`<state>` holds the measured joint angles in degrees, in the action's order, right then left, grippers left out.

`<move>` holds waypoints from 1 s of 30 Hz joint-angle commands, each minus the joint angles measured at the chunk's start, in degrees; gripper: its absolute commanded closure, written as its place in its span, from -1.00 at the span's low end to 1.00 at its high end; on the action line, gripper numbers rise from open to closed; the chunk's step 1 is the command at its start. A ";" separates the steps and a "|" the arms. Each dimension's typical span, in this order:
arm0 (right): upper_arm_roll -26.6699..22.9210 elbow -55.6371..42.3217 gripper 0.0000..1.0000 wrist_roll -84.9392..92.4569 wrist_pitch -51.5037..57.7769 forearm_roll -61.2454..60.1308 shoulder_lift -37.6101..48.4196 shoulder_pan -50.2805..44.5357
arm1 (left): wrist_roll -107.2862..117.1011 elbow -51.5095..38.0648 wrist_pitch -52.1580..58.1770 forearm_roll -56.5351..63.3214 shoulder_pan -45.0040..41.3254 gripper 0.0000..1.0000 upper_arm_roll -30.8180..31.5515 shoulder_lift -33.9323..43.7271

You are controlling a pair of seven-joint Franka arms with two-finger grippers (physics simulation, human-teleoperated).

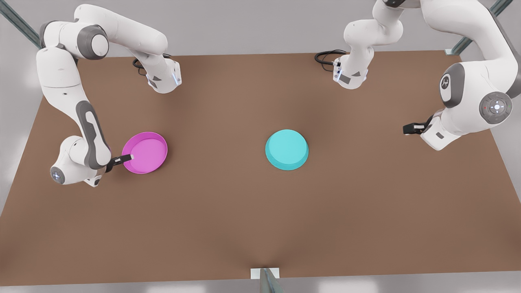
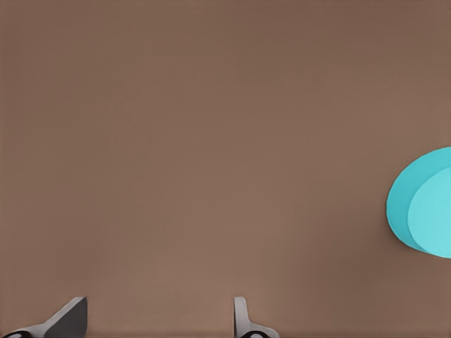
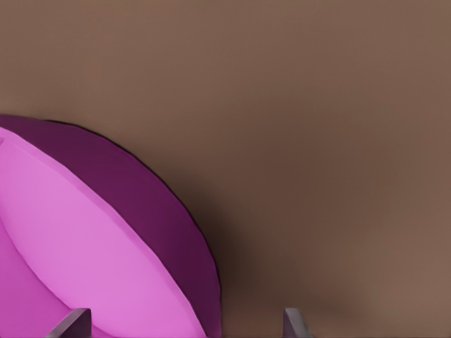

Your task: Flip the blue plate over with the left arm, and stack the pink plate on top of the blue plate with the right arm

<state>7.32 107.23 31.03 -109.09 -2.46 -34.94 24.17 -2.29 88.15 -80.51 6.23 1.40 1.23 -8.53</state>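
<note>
The pink plate (image 1: 145, 152) lies hollow side up on the brown table at the front view's left. My right gripper (image 1: 126, 158) is at the plate's near rim, and in the right wrist view its fingers stand open (image 3: 184, 324) with the pink plate's wall (image 3: 162, 211) reaching in between them. The blue plate (image 1: 287, 149) rests in the middle of the table with its flat face up and its wall showing below. My left gripper (image 1: 408, 129) hangs open well off toward the front view's right. The left wrist view shows its spread fingers (image 2: 158, 320) and the blue plate (image 2: 423, 204) far to one side.
The brown table (image 1: 260, 219) is bare between the two plates and toward its front edge. Black cables (image 1: 327, 57) lie at the back by both arm bases. A metal strut (image 1: 266, 280) stands at the front edge's middle.
</note>
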 commanded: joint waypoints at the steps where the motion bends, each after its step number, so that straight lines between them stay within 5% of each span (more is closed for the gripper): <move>1: 0.06 0.00 -0.98 0.00 -0.07 0.00 -0.04 0.08 | 0.00 0.00 0.00 0.01 0.01 -1.00 0.00 0.00; 5: -0.02 0.00 -0.52 1.58 -0.07 0.00 -0.04 0.08 | 0.00 0.00 0.00 0.01 0.01 -1.00 0.00 0.00; 17: -0.02 0.00 -0.04 1.67 0.10 0.00 -0.75 0.00 | 0.00 0.00 0.00 0.01 0.01 -1.00 0.00 -0.08; 26: 0.42 -0.26 0.57 3.34 0.19 0.09 -0.75 0.00 | -0.09 0.00 0.00 0.01 0.01 -1.00 0.00 -0.08; 30: 0.51 -0.26 0.57 3.78 0.54 0.09 -0.75 -0.09 | -0.09 0.00 0.00 0.01 0.01 -1.00 0.00 -0.08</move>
<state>8.06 106.88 34.81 -108.55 -2.38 -35.68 24.14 -2.37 88.15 -80.51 6.23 1.41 1.23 -8.62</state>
